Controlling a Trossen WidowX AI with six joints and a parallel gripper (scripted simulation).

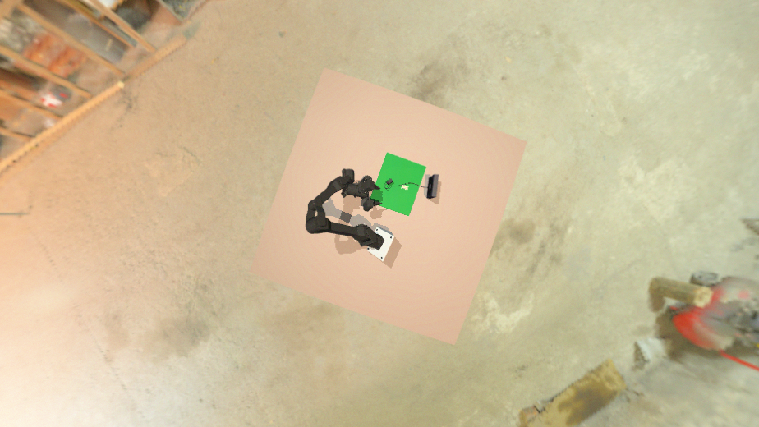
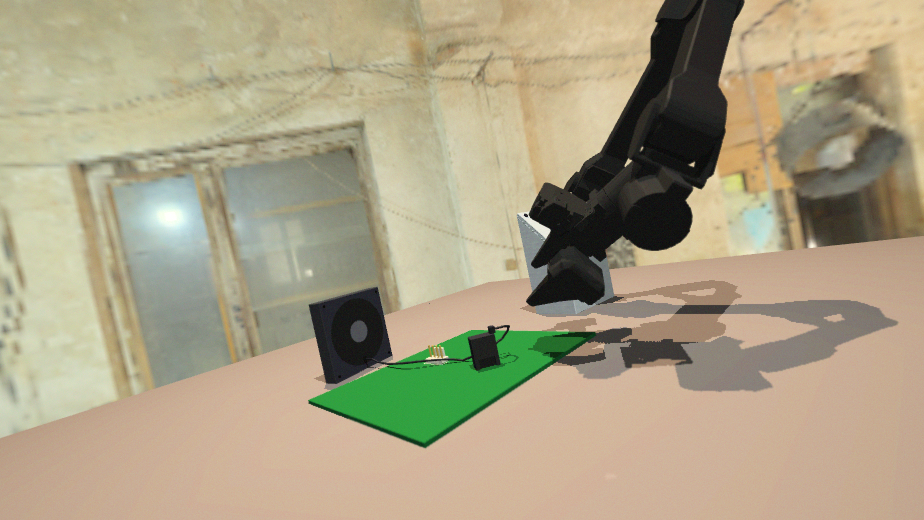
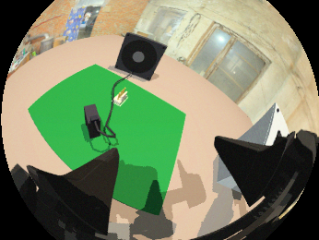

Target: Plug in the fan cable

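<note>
The green board (image 1: 401,164) (image 2: 413,400) (image 3: 152,125) lies flat. The white four-pin header (image 1: 404,187) (image 2: 436,357) (image 3: 121,98) stands on it, its pins bare. A dark upright block (image 1: 389,181) (image 2: 483,352) (image 3: 91,112) stands on the board. The cable's small dark end piece (image 2: 491,329) sits at the block's upper edge, with a loop of cable beside it; whether the two are one part, I cannot tell. My gripper (image 1: 379,195) (image 2: 532,284) (image 3: 169,148) is wide open and empty, raised near the board's edge on the arm's side, touching neither block nor board.
The black fan (image 1: 432,186) (image 2: 350,334) (image 3: 140,55) stands upright just beyond the board's far edge. Its cable runs past the header to the block. The arm's pale base (image 1: 383,248) (image 2: 533,258) (image 3: 278,121) stands to one side of the board.
</note>
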